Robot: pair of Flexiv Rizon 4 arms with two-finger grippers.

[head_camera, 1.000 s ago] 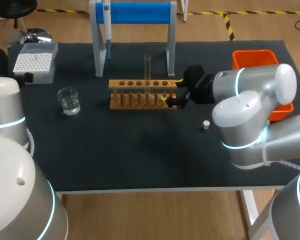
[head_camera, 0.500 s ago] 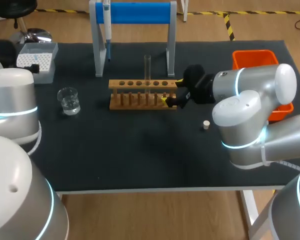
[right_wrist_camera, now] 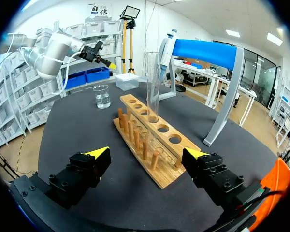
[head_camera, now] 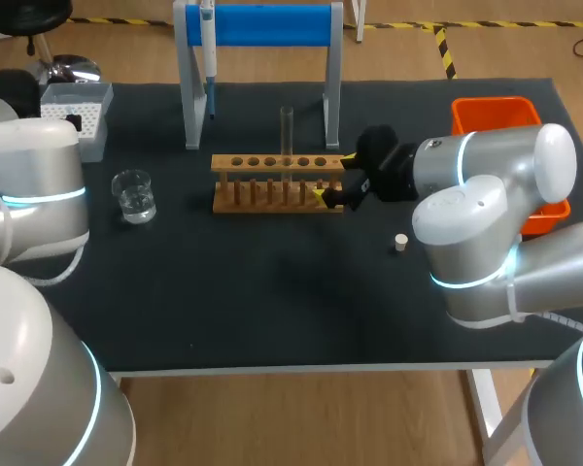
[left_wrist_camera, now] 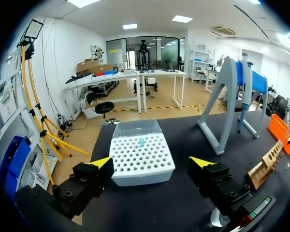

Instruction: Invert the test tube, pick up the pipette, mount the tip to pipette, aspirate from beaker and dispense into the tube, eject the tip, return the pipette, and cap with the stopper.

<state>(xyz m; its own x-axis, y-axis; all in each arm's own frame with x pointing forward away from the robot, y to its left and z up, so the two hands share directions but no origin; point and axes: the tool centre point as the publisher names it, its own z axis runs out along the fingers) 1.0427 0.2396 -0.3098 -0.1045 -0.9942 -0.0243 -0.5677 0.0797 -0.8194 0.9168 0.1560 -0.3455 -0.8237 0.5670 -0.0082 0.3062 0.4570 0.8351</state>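
We hold the left gripper [left_wrist_camera: 151, 163] and right gripper [right_wrist_camera: 146, 153] open and empty, since the test tube [head_camera: 287, 131] stands upright in the wooden rack [head_camera: 272, 189] at centre frame and the pipette [head_camera: 210, 87] hangs at upper left, awaiting pickup.

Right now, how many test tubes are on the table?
1. The test tube stands upright in a middle hole of the wooden rack. The other holes look empty; no other tube shows.

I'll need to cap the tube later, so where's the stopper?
Head view: the stopper stands on the black mat, right of the wooden rack, close beside the right arm.
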